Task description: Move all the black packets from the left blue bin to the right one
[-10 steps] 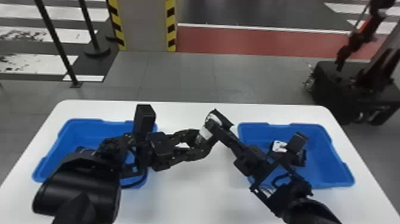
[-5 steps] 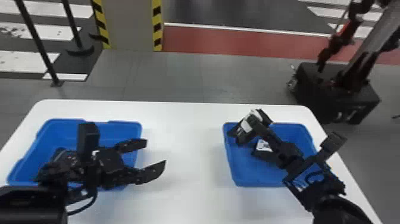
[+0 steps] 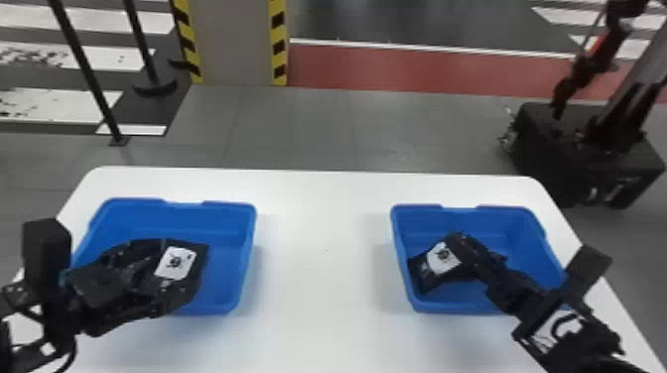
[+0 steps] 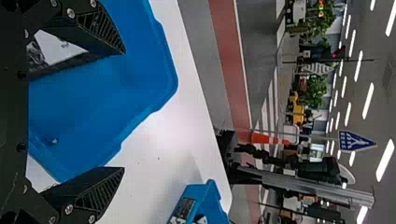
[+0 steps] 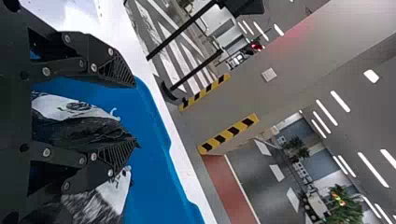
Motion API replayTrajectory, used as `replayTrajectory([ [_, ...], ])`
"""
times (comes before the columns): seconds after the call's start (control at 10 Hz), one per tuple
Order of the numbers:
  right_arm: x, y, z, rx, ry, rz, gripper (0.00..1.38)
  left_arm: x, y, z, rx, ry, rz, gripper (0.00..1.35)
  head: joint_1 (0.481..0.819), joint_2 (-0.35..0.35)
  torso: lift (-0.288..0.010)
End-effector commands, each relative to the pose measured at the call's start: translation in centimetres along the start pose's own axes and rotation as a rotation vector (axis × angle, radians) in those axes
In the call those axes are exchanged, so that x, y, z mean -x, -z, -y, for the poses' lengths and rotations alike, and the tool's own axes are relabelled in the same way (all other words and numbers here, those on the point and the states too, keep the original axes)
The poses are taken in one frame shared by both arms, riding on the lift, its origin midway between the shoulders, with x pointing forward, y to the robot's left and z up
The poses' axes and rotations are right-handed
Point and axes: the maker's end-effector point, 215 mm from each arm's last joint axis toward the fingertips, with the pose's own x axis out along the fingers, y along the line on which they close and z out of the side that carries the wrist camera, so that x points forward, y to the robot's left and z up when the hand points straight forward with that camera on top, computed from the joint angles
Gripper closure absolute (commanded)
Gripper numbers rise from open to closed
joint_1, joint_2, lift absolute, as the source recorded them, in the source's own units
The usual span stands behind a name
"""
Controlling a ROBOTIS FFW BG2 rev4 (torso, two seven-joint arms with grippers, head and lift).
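Observation:
My left gripper is high over the left blue bin and a black packet with a white label. In the left wrist view, that left gripper has its fingers wide apart, and part of a packet shows at the base of the upper one. Above the right blue bin is my right gripper, at a labelled black packet. In the right wrist view, that right gripper is open around a packet; another packet lies beyond the other finger.
Both bins stand on a white table, with a strip of bare tabletop between them. Past the table's far right corner, a dark wheeled base stands on the floor.
The head view has shifted. My right gripper moved from between the bins, near the right one, to above the right bin with a packet. My left gripper drew back over the left bin.

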Motion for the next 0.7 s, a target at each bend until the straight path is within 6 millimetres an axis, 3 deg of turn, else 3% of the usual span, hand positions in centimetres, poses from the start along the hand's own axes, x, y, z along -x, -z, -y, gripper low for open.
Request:
replayTrajectory([
  [0.0,2.2,-3.5,-1.8,0.107,0.026,0.109,0.14,2.3,0.4,-2.6,-0.008,-0.072,-0.024,0.16,0.695,-0.029,-0.11],
  [0.1,4.0,-5.6,-4.0,0.167,0.027,0.171,0.2,3.1,0.8,-3.9,-0.009,-0.108,-0.046,0.16,0.695,-0.019,-0.11],
  [0.3,5.9,-5.9,-7.1,0.145,-0.002,0.215,0.22,4.4,3.5,-6.1,0.04,-0.189,-0.134,0.16,0.695,0.033,-0.11],
  [0.4,6.1,-5.3,-7.8,0.124,-0.019,0.216,0.22,4.1,4.7,-6.5,0.074,-0.209,-0.185,0.16,0.695,0.068,-0.11],
  [0.6,6.2,-5.2,-9.0,0.117,-0.057,0.215,0.22,1.5,5.7,-6.0,0.143,-0.187,-0.239,0.16,0.695,0.102,-0.11],
])
